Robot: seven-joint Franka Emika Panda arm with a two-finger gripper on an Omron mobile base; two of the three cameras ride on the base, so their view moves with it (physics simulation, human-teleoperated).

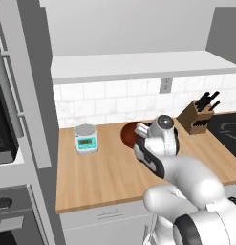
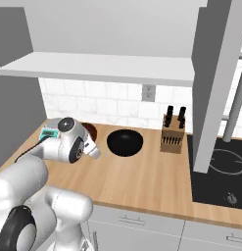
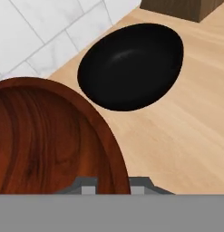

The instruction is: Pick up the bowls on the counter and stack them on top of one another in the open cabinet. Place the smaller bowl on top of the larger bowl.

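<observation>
Both base views look forward and down over the desk [image 1: 105, 167] from behind the arm; the hand view sits close above the brown bowl [image 3: 131, 65].

Kitchen, wood counter [image 2: 142, 181], tile backsplash [image 1: 114, 100], knife block [image 2: 172, 133], stovetop [image 2: 223, 179]

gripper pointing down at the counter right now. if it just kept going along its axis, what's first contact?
Probably the brown bowl itself: the gripper is shut on its rim, one finger either side. Beyond that, likely the counter; the black bowl sits off to the side.
</observation>
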